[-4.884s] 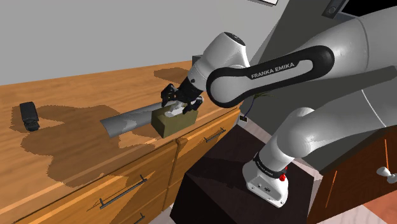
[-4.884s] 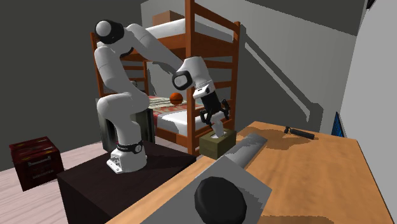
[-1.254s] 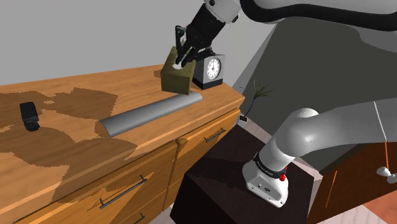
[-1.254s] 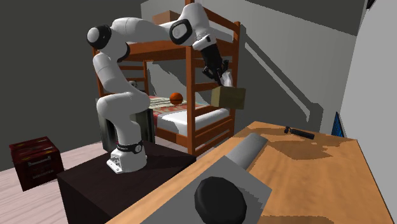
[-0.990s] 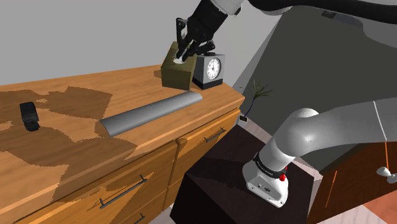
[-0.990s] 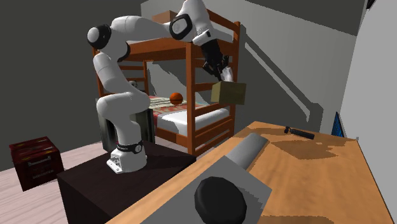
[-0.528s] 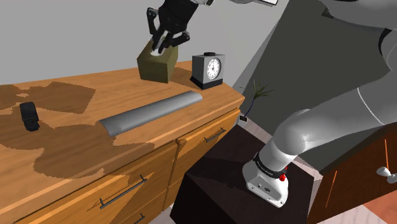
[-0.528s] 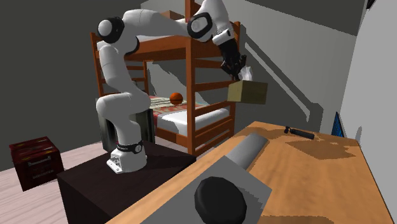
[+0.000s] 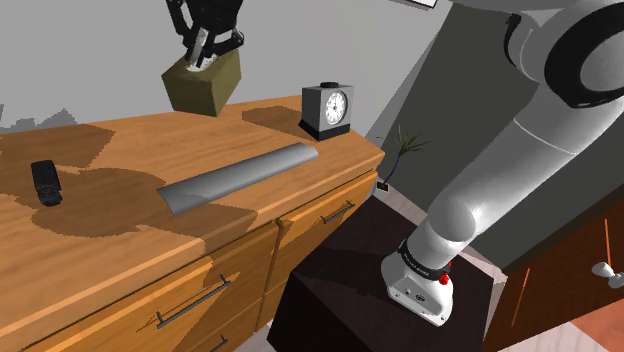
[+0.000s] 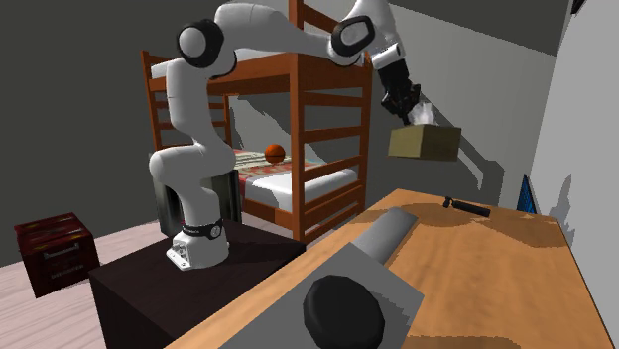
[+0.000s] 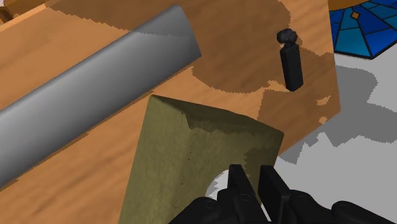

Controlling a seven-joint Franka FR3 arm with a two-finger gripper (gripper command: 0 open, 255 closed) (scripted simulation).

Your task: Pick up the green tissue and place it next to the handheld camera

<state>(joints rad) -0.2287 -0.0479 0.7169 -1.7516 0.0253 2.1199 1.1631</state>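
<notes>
An olive-green tissue box [image 9: 203, 82] hangs in the air above the wooden counter [image 9: 120, 230], tilted. My gripper [image 9: 207, 45] is shut on the white tissue sticking out of its top. In the second exterior view the box [image 10: 425, 142] hangs under the gripper [image 10: 409, 107], high over the counter's far end. In the wrist view the fingers [image 11: 238, 184] stand close together at the tissue, by the box's [image 11: 191, 153] lower right. The black handheld camera [image 9: 43, 181] lies on the counter toward the shoulder view's left, also seen beyond the box [image 11: 291, 60] and as a small dark stick [image 10: 468, 206].
A long grey half-cylinder [image 9: 240, 172] lies across the counter's middle. A grey alarm clock [image 9: 327, 108] stands at the counter's corner. A bunk bed [image 10: 298, 149] stands behind the arm. A blue patterned panel hangs on the wall past the counter's edge.
The arm has carried the tissue box higher and toward the shoulder view's left, away from the clock and nearer the handheld camera. The grip has not changed.
</notes>
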